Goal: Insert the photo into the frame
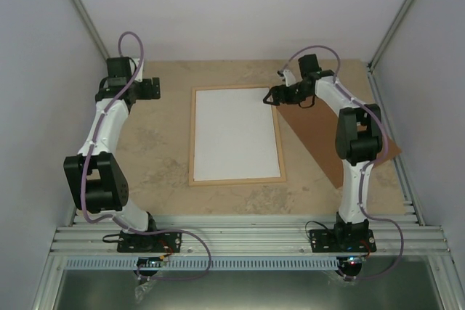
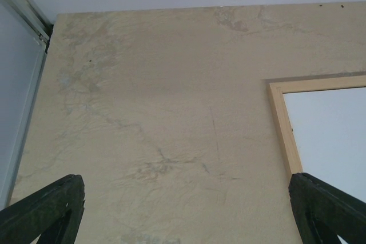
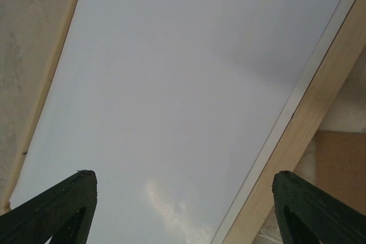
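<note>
The photo (image 1: pixel 236 133) lay in the frame (image 1: pixel 192 136), upper-right corner beneath my right claw (image 1: pixel 275 96), jaws apart and empty; my left claw (image 1: pixel 155 88), also apart, stood farther off.

Photo (image 1: pixel 236 134), white back up, lies flat w/in pale wood frame (image 1: pixel 192 136); frame's far-R corner sits just below right pincer (image 1: pixel 275 96), not gripped.

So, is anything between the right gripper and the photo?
Nothing visible. The photo lies white side up inside the frame, and the open right gripper hovers over its far right corner.
</note>
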